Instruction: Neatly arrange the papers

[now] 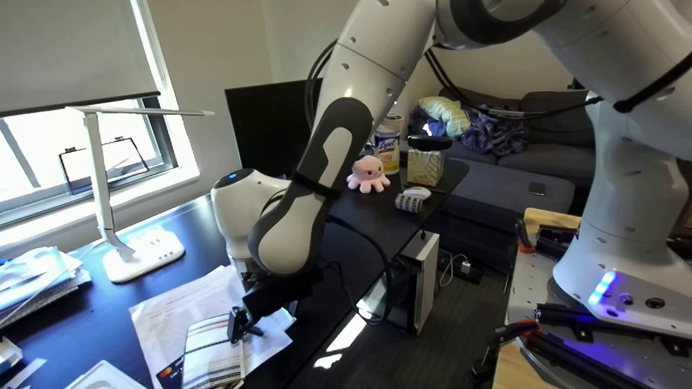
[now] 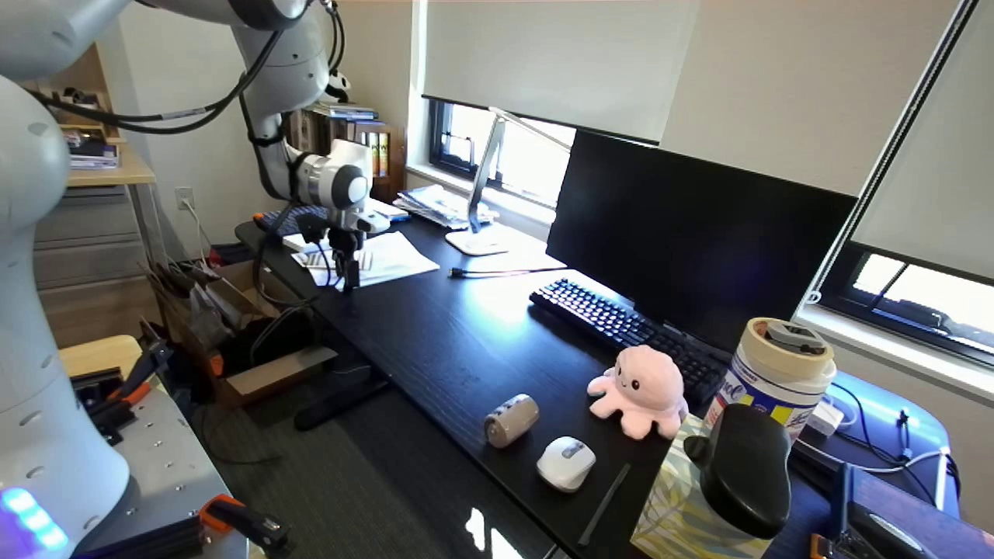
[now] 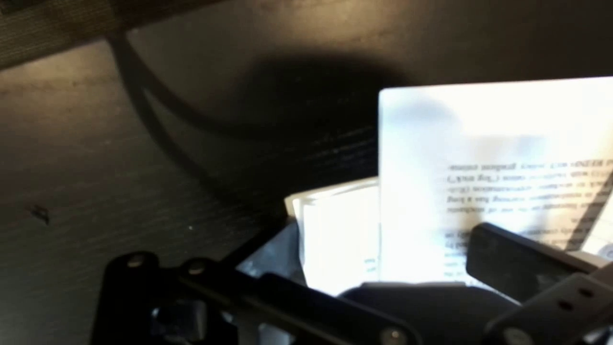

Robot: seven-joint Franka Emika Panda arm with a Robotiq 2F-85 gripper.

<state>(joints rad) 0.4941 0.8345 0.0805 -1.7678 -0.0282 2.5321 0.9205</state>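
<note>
A single white robot arm [image 1: 338,151] is arching over a dark desk [image 2: 435,349], and its black gripper [image 3: 385,235] is standing wide, the two fingers well parted and, as far as the views are showing, gripping nothing. The papers [image 1: 175,308], a loose fan of white sheets, are lying beneath it, near the desk edge that is facing the robot; in an exterior view they are spreading from under the gripper toward a white lamp [image 1: 146,251] standing farther back. A booklet [image 1: 208,346], banded dark and yellowish, is resting over them. The wrist view is showing the relation that matters most: one finger [image 3: 275,261] is hanging just beside the corner of a smaller sheaf [image 3: 335,230], on the side where dark desk is showing, while the other finger [image 3: 507,258] is crossing in front of a printed page [image 3: 498,167]. So the gripper is straddling the pile's edge, with most of the paper extending rightward in that view. The page's straight edge is running up the view, roughly square to the line along which the fingers would be closing, so a squeeze would probably be pushing that edge inward. Whether the fingertips are touching paper is unclear, and the whole pile's long axis is proving hard to judge, since the gripper is covering part of it.
</note>
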